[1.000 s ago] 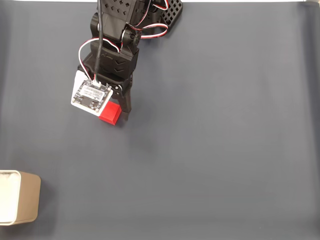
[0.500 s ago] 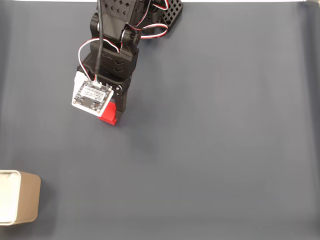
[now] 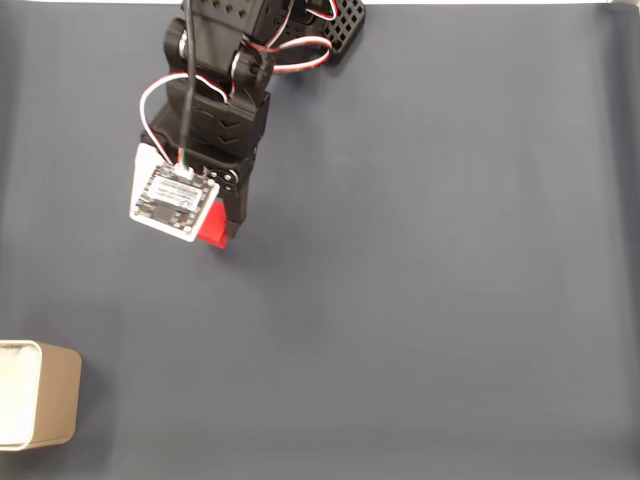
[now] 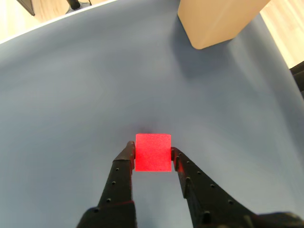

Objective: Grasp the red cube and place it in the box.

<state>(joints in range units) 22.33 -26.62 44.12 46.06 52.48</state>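
Matte red cube (image 4: 153,152) pinched between black tool (image 4: 153,154) fingers

I see red cube (image 4: 153,152), plain matte; black gripper (image 4: 152,153) fingers; tan box (image 3: 40,394), white rim; slate-blue mat (image 3: 430,280); white circuit board (image 3: 175,203); red-white wires (image 3: 300,50).
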